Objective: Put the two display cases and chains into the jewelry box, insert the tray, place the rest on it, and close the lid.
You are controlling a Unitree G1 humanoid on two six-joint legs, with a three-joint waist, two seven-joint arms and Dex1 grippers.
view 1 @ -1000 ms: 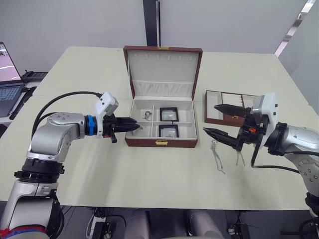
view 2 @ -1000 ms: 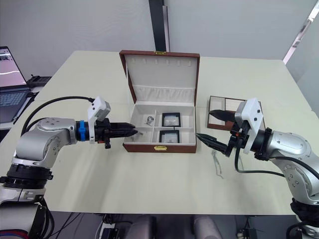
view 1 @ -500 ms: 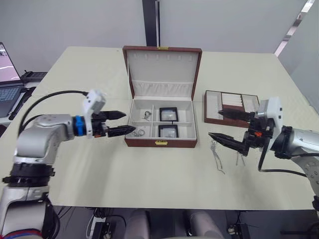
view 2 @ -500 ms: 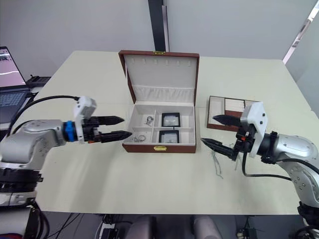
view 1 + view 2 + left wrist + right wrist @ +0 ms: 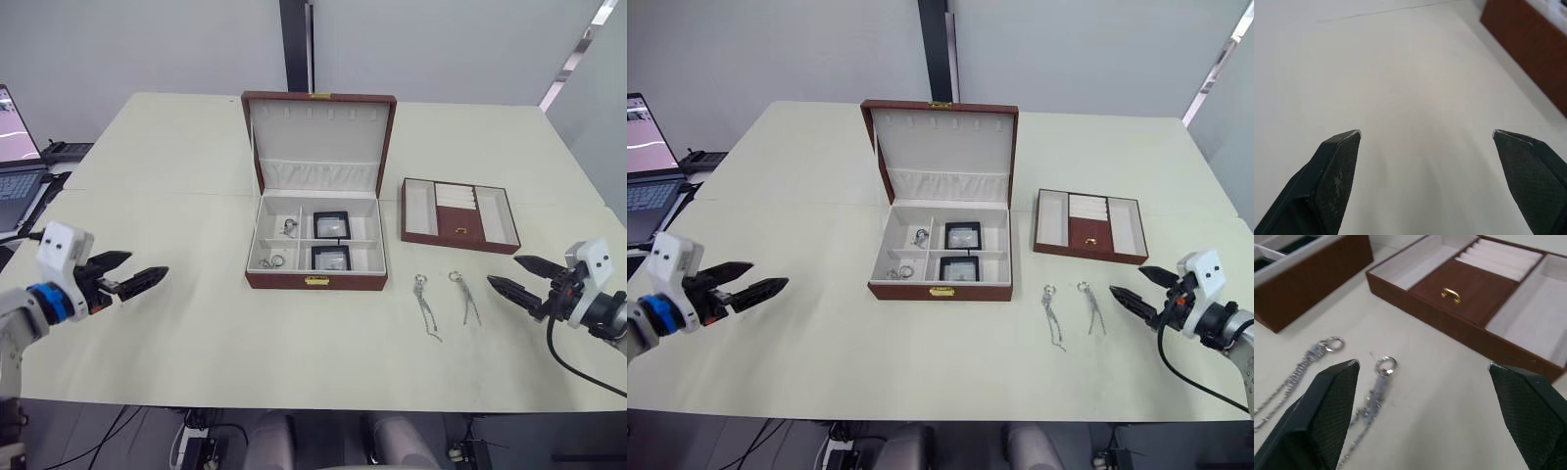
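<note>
The jewelry box stands open near the middle of the tabletop, its lid raised upright toward the far edge. Inside it lie two display cases, one in the far right compartment and one in the near right compartment, and two short chains, one in the far left compartment and one in the near left. One tray rests on the tabletop just to the right of the box, apart from it. Two longer silver chains lie side by side nearer the front edge, below the tray. The left gripper hovers well apart by the left edge, fingers spread and empty; the right gripper hangs near the right edge, beside the long chains, also spread wide and holding nothing. A laptop sits off the table's left side.
</note>
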